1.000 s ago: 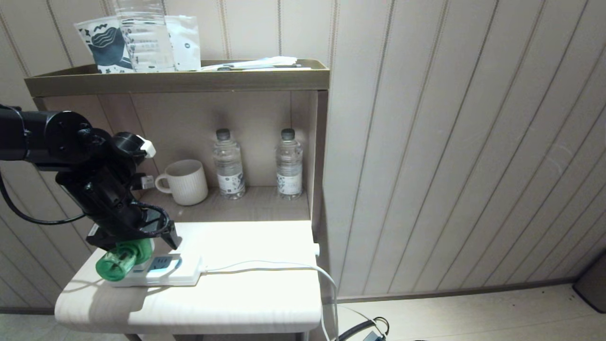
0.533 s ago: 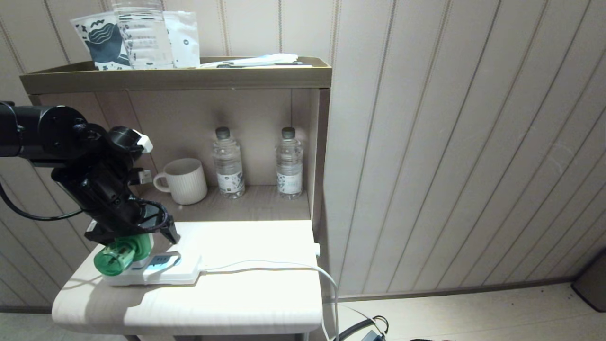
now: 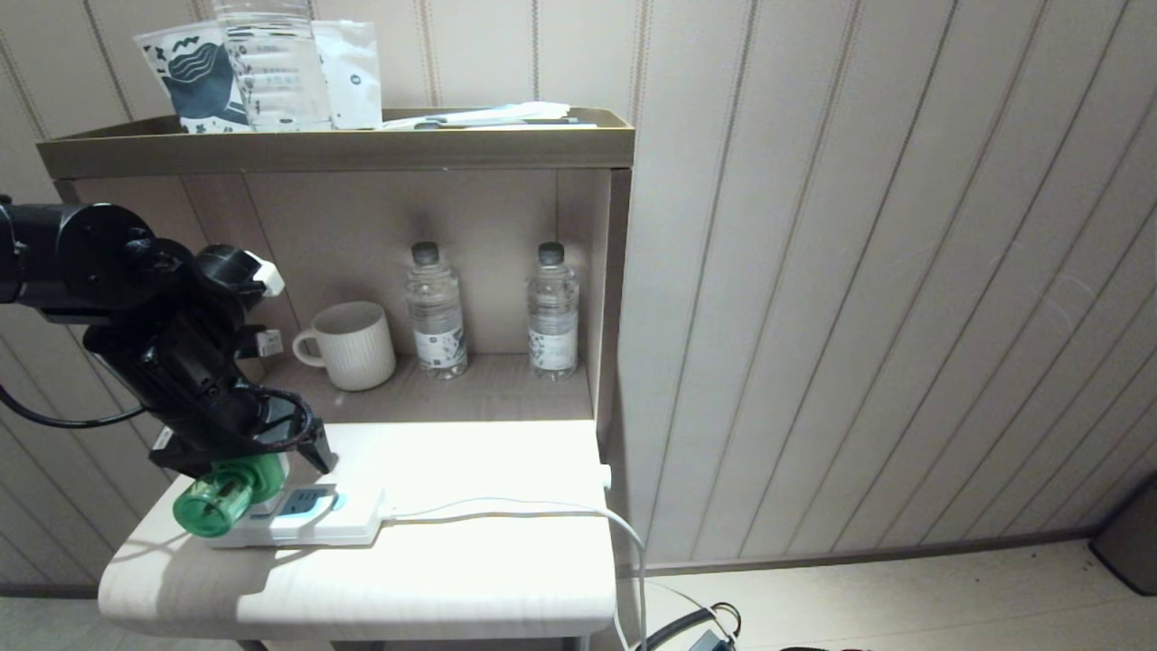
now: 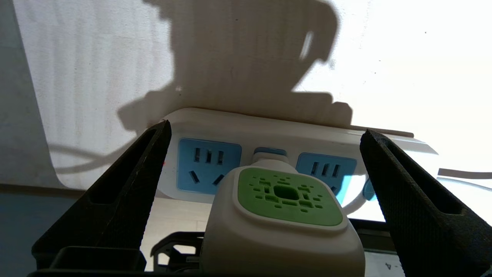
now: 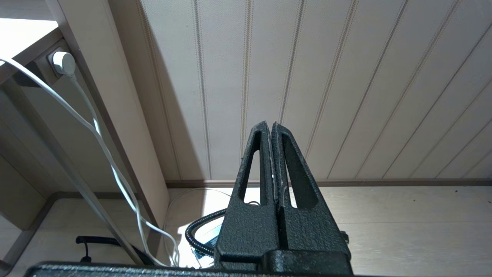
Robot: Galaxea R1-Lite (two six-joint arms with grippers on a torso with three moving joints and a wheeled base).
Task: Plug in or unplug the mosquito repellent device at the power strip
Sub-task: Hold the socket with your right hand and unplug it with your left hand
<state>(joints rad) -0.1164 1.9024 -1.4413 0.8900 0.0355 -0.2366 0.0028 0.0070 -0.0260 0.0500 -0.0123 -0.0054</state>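
I'm seeing my left hand point(image 3: 258, 457) hanging released, fingers point(image 4: 127, 192) straddling the mosquito repellent device point(image 3: 224, 495) without touching. It's sitting plugged into the power strip point(image 3: 303, 520) on the worktop point(image 3: 452, 561), bottle tilting toward me; a mug point(image 3: 352, 345) and water bottles point(image 3: 436, 312) are standing behind. Right hand point(image 5: 273, 154) is clenched, out beside the table.

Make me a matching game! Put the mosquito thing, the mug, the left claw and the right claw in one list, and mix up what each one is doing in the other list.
Things:
1. mosquito repellent device
2. ribbed mug
3. left gripper
4. right gripper

States or places:
A. fingers pressed together, pointing at the wall panelling, away from the table
B. plugged into the middle socket of the power strip
C. fingers spread wide on either side of the device, not touching it
D. standing in the shelf nook left of two water bottles

Pairs: 1-B, 2-D, 3-C, 4-A
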